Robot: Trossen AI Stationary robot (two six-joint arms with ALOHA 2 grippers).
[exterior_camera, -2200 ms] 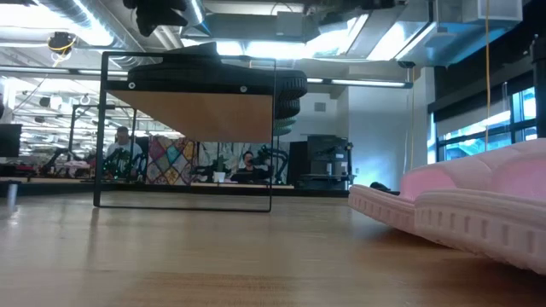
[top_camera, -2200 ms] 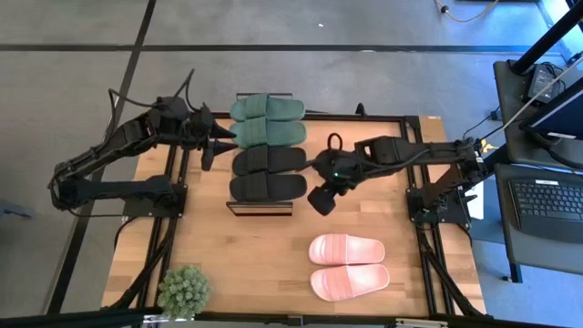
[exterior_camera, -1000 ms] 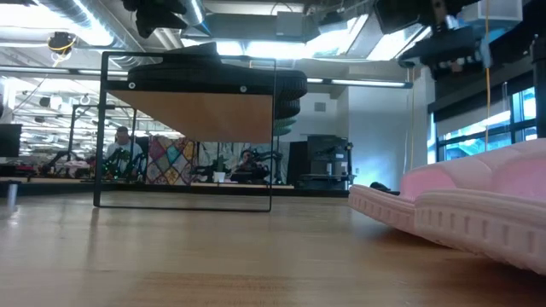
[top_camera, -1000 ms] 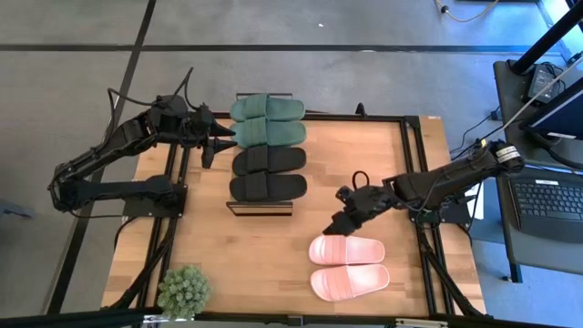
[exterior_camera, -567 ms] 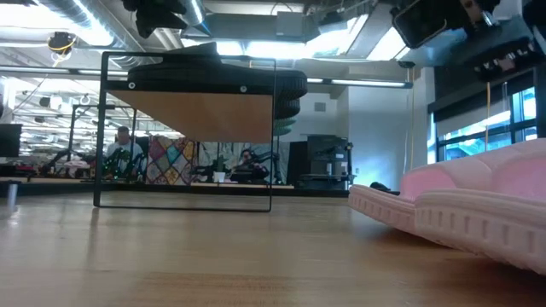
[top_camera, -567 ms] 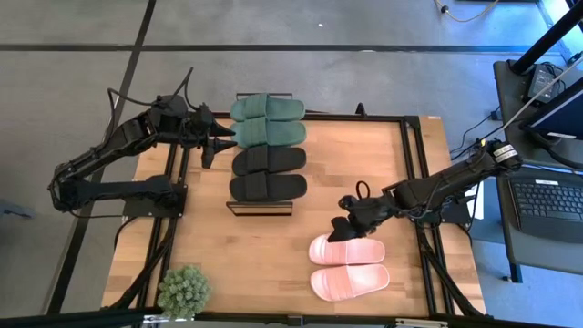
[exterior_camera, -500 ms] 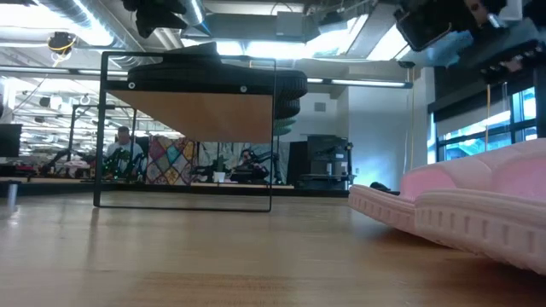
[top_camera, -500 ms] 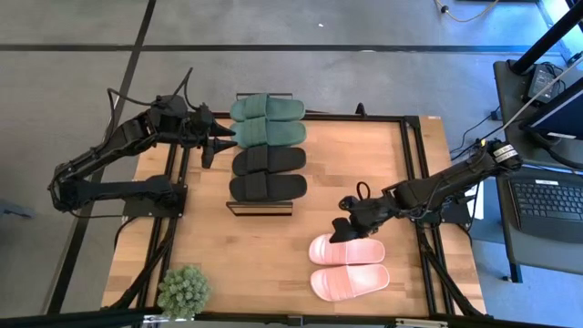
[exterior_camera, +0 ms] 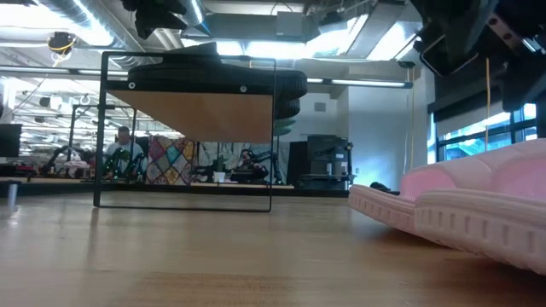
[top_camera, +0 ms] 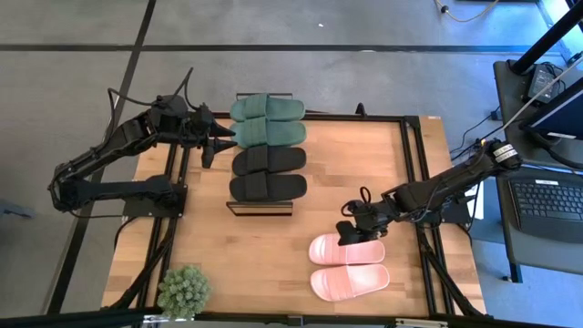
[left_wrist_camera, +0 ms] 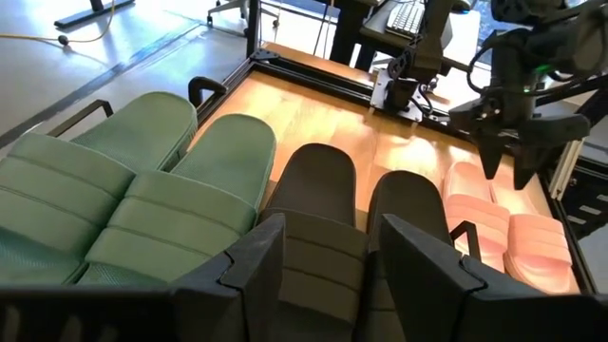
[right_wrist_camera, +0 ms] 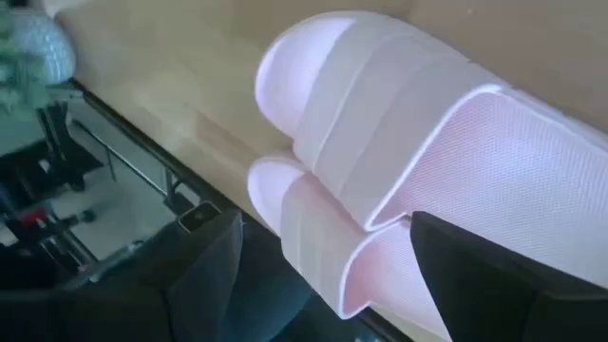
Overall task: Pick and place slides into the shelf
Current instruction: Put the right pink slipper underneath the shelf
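Two pale pink slides (top_camera: 347,249) lie side by side on the bench (top_camera: 255,246), not on the shelf (top_camera: 264,202). The right end effector (top_camera: 346,234) hangs just above the strap end of the pink slide nearer the shelf, its fingers spread wide with nothing between them; in the right wrist view that slide's broad strap (right_wrist_camera: 399,152) sits between the two dark fingers (right_wrist_camera: 204,275), and whether the fingers touch it cannot be told. The second pink slide (top_camera: 349,281) lies just beyond the first, on the side away from the shelf.

On the far side of the right end effector from the pink pair stands the shelf, its plank top carrying four slides in a row: two black slides (top_camera: 268,173) nearest the right end effector, then two dark green slides (top_camera: 267,121) past them.

The left end effector (top_camera: 217,144) waits beside the shelf, level with the gap between the green and black pairs, its fingers parted and holding nothing. In the left wrist view the black slides (left_wrist_camera: 323,237) lie straight ahead of its fingers (left_wrist_camera: 252,252) and the green slides (left_wrist_camera: 142,190) just to one side.

A small potted plant (top_camera: 184,291) stands at the bench corner, well apart from both end effectors.
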